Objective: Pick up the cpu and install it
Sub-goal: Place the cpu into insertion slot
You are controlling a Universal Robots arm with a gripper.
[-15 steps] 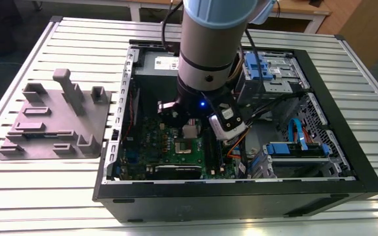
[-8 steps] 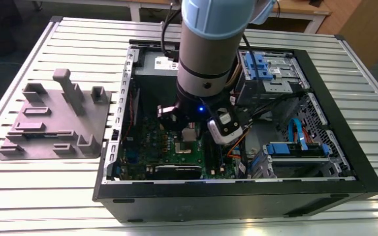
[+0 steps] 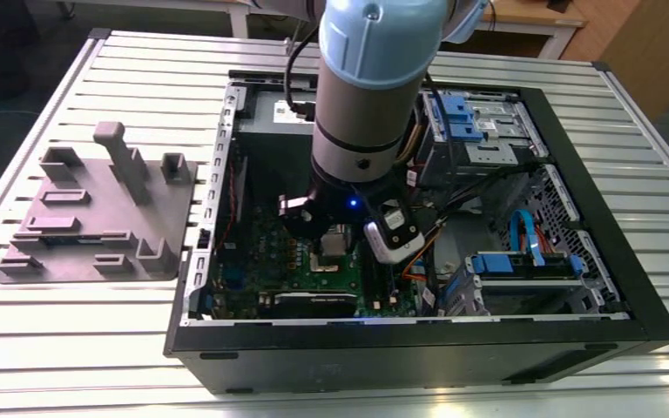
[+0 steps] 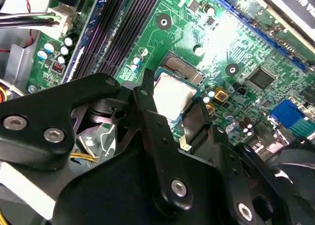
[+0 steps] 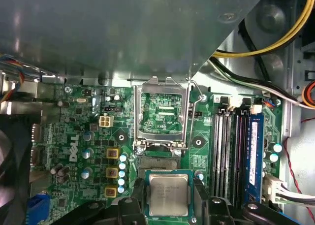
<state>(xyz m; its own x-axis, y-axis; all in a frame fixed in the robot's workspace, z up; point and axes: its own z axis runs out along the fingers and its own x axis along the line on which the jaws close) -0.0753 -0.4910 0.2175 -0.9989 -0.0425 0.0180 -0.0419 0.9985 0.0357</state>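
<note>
Install step in hand: jaws were clamped on the cpu (image 5: 169,195), held low inside the computer case (image 3: 428,361) just beside the open socket (image 5: 157,162) on the motherboard (image 5: 74,129), so seating likely called for squaring the chip over it, gently.

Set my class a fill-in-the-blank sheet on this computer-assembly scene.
The claw grips the ___.
The motherboard is coloured ___.
The socket frame is flipped ___.
In the exterior view, the tray lies on the case's ___.
Missing: cpu; green; open; left.
</note>
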